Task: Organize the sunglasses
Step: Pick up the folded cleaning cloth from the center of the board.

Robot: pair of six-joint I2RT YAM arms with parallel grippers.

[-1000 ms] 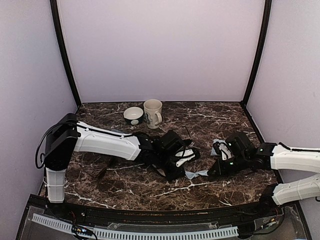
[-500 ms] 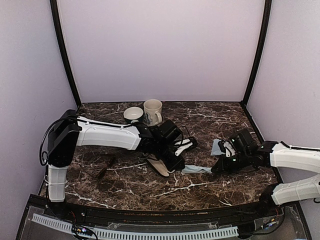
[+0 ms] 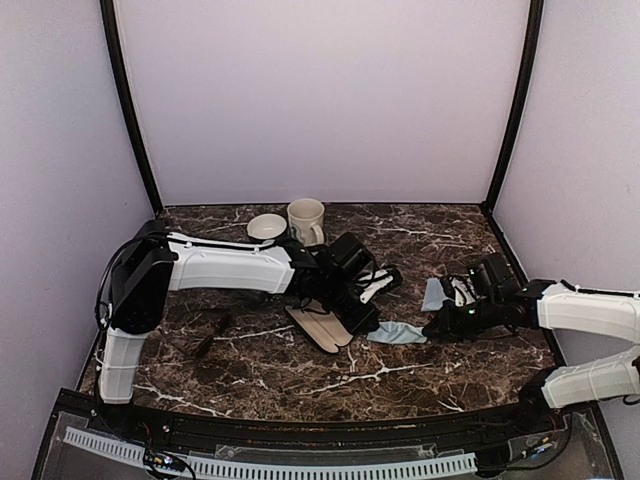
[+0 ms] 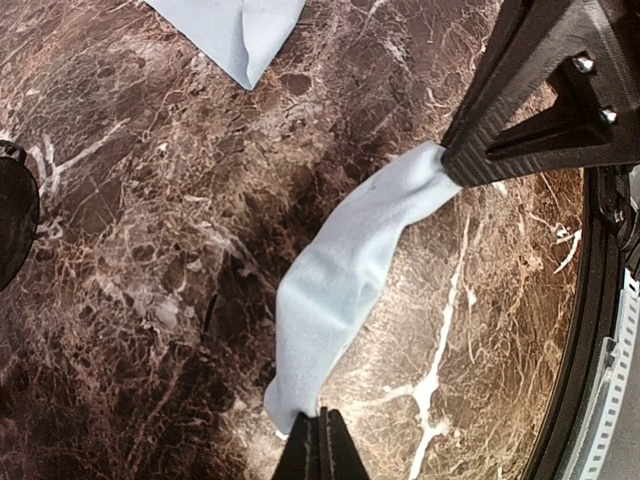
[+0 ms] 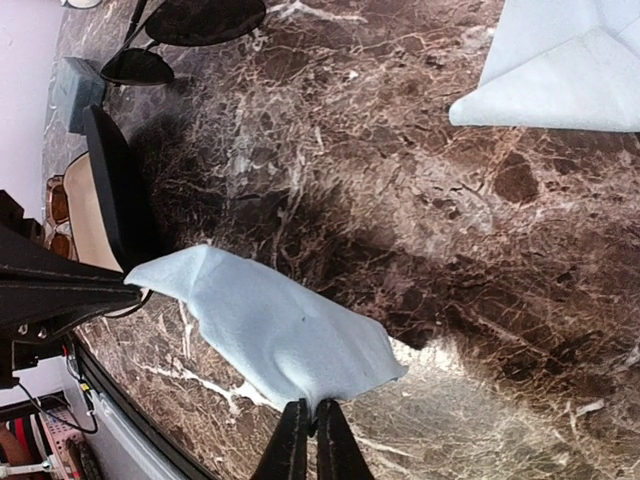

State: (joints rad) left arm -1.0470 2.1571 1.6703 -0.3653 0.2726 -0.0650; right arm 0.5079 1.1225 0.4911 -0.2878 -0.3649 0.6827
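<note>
Holding the pale blue cloth [image 3: 397, 333] between both arms, mid table, near side. Left claw [image 4: 320, 428] is pinched tight on one end and right claw [image 5: 310, 418] is pinched tight on the other. The cloth sags between them, low over the marble table [image 3: 250, 385]. Each wrist view confirms the other arm's hold.

Black sunglasses [image 5: 195, 20]: on the table, far-left of the cloth, dark lenses just beside a grey-blue case [image 5: 80, 90]. Not visible in the top view. Neither claw touches them.

Brownish pair [image 5: 57, 215]: something brown and lens-like shows at the left end of the open case [image 3: 320, 325]. Can't tell if it sits in the case or beside it.

A second cloth [image 3: 436, 293] lies flat on the far-right side of the held one.

Step, my read: cloth handling, probably folding it or carrying it to the open case, which lies tan lining up just left of the cloth. The glasses part looks unfinished, since the black pair is out of any case.

Next move needs both arms travelling together so the cloth doesn't pull out of one grip. Bring the ends together or lower it over the case, then let go one side at a time. Watch the case's black lid right by the left claw; it looks easy to knock.
</note>
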